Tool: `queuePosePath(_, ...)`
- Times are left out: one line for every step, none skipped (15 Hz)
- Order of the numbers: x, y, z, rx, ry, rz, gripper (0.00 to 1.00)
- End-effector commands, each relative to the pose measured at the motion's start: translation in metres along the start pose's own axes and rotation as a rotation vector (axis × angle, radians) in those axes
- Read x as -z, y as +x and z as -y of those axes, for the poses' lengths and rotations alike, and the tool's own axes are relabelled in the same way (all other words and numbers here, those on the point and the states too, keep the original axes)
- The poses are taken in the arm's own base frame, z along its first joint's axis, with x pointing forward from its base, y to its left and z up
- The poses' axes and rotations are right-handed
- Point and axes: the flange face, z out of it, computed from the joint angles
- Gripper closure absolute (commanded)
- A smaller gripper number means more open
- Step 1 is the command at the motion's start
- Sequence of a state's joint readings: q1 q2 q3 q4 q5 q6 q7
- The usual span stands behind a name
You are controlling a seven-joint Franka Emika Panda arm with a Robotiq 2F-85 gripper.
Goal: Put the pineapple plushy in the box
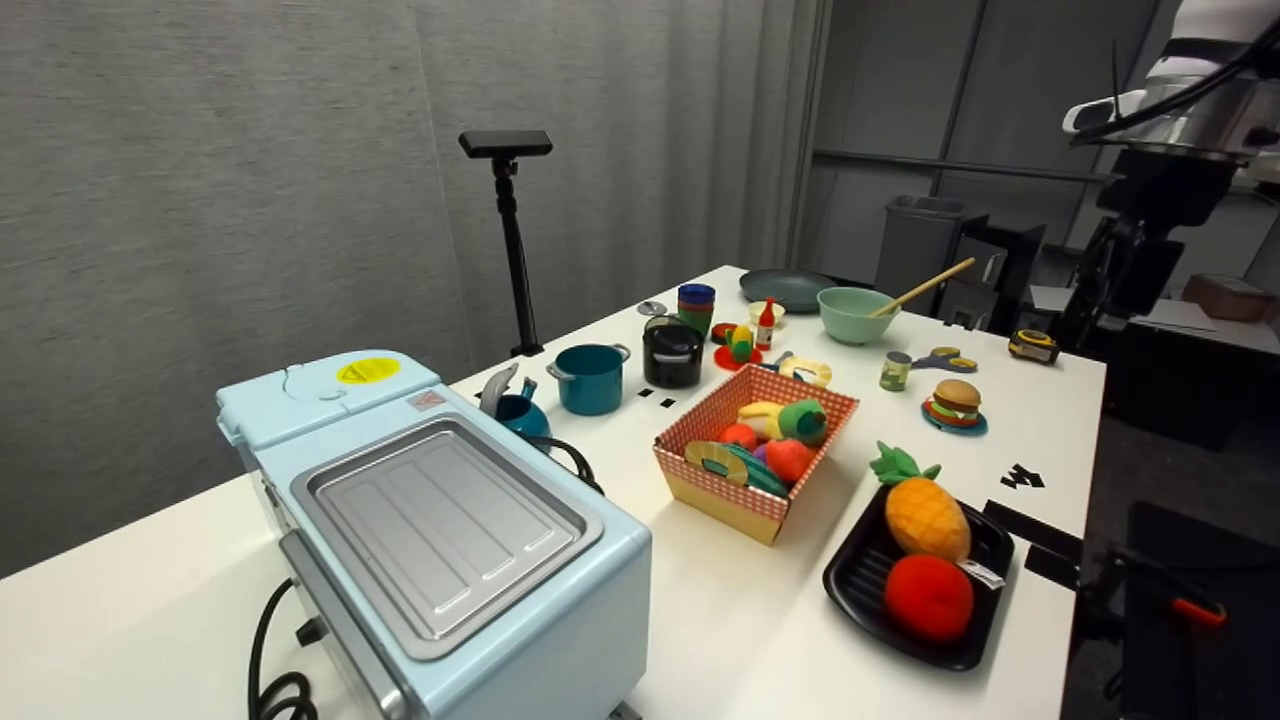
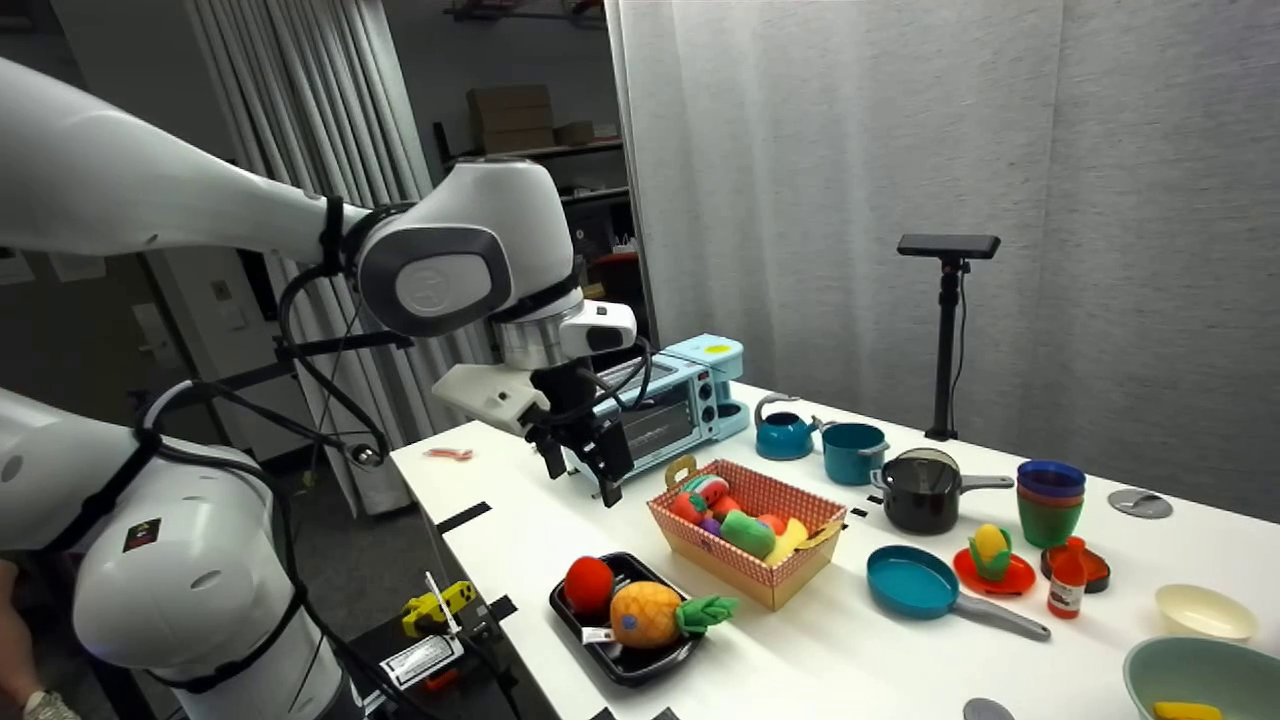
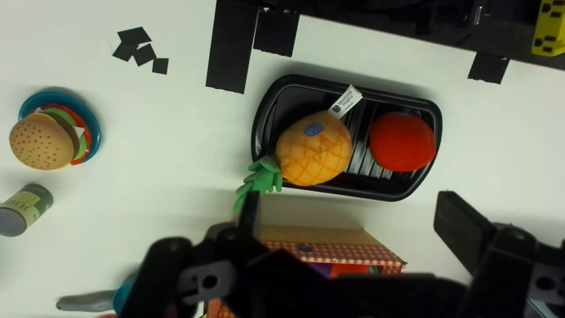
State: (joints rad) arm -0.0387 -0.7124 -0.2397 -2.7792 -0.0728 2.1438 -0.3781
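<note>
The pineapple plushy (image 1: 927,517) lies on its side in a black tray in both exterior views (image 2: 645,615). Its green tuft hangs over the tray's rim. In the wrist view the plushy (image 3: 314,150) lies beyond my fingertips. The box (image 1: 715,505) has red-checked sides and holds several toy fruits and vegetables. It stands beside the tray, also in an exterior view (image 2: 715,568), and is partly hidden by my gripper in the wrist view (image 3: 331,252). My gripper (image 3: 348,201) is open and empty, with fingers wide apart. It hangs above the table in both exterior views (image 2: 582,478) (image 1: 1110,290).
A round red plush toy (image 3: 402,142) shares the black tray (image 3: 348,191) with the plushy. A light-blue appliance (image 1: 600,610) stands near the box. A toy burger (image 3: 42,141), a can (image 3: 26,210), a teal pan (image 2: 912,582) and pots (image 2: 920,490) stand around the table.
</note>
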Motion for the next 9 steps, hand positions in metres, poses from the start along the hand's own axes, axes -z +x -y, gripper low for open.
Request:
queuePosePath(0.0,0.001,0.0,0.0,0.0,0.002,0.0)
queuePosePath(0.001,0.001,0.0,0.0,0.0,0.002,0.0)
queuePosePath(-0.002,0.003,0.004,0.004,0.009,0.005,0.0)
queuePosePath(-0.005,0.007,0.008,0.001,0.008,0.006,0.0)
queuePosePath(-0.007,0.01,0.011,0.001,0.01,0.009,0.0)
queuePosePath(-0.011,0.015,0.015,0.006,0.015,0.014,0.0)
queuePosePath(-0.015,0.018,0.019,0.008,0.014,0.019,0.0)
queuePosePath(-0.019,0.022,0.025,0.008,0.016,0.025,0.0)
queuePosePath(-0.023,0.026,0.03,0.006,0.017,0.026,0.0)
